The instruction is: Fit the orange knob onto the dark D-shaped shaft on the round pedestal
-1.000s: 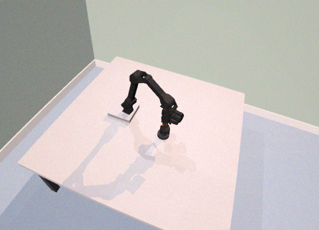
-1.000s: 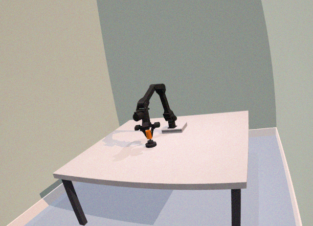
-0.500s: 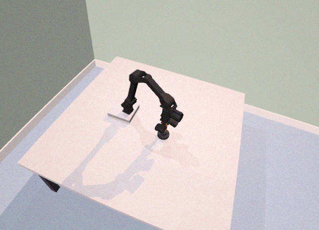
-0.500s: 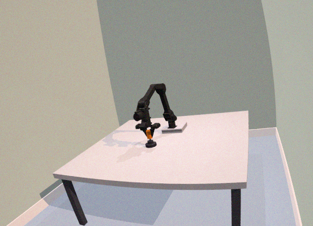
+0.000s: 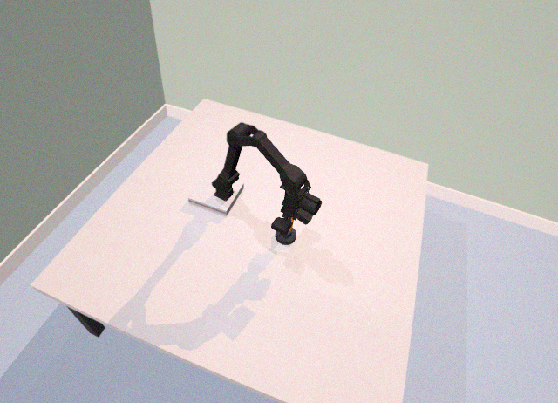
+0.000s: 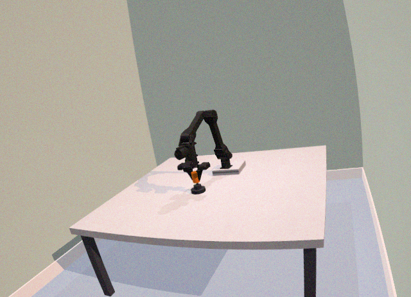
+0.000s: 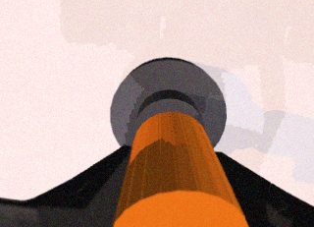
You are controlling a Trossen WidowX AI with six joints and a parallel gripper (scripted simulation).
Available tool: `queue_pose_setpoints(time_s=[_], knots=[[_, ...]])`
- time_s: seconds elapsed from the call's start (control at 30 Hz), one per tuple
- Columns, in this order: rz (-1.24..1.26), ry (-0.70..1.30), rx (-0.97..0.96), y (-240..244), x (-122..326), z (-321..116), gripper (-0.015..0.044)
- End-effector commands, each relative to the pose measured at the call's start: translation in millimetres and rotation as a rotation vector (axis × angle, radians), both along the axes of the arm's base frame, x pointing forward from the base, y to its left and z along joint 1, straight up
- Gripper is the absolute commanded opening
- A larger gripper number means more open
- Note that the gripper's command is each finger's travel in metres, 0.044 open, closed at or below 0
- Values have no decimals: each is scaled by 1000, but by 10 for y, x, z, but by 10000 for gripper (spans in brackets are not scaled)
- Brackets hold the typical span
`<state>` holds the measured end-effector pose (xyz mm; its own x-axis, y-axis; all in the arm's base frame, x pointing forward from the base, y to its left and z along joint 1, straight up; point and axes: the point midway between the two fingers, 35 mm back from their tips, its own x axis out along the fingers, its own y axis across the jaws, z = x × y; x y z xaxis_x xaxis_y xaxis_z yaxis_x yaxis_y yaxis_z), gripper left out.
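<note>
The orange knob (image 5: 292, 221) (image 6: 194, 177) (image 7: 174, 163) is a tall cylinder held between the two black fingers of my gripper (image 6: 196, 179). In the exterior view it leans slightly. The dark round pedestal (image 5: 285, 239) (image 6: 198, 189) (image 7: 169, 75) stands directly below, with a narrower raised collar (image 7: 170, 105) at its middle. The knob's lower end is at the top of the pedestal's middle, above its wide base. The shaft and its flat side are hidden by the knob, and I cannot tell whether the shaft is inside the hole.
The arm's base sits on a pale square plate (image 5: 207, 204) (image 6: 228, 171) behind the pedestal. The pale table (image 5: 342, 201) (image 6: 265, 204) carries shadows of the arm around the pedestal. Its edges lie well away from the gripper.
</note>
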<state>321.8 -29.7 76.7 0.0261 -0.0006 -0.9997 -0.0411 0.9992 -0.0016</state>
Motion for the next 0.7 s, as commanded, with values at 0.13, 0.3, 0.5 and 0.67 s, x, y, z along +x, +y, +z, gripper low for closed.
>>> queue_pose_setpoints(time_s=[0.13,0.3,0.5,0.67], knots=[[-7,-5,-2,-1,1,-4,0],[-7,-5,-2,2,-16,-10,0],[-7,-5,-2,5,-39,-15,0],[-7,-5,-2,3,-34,11,0]])
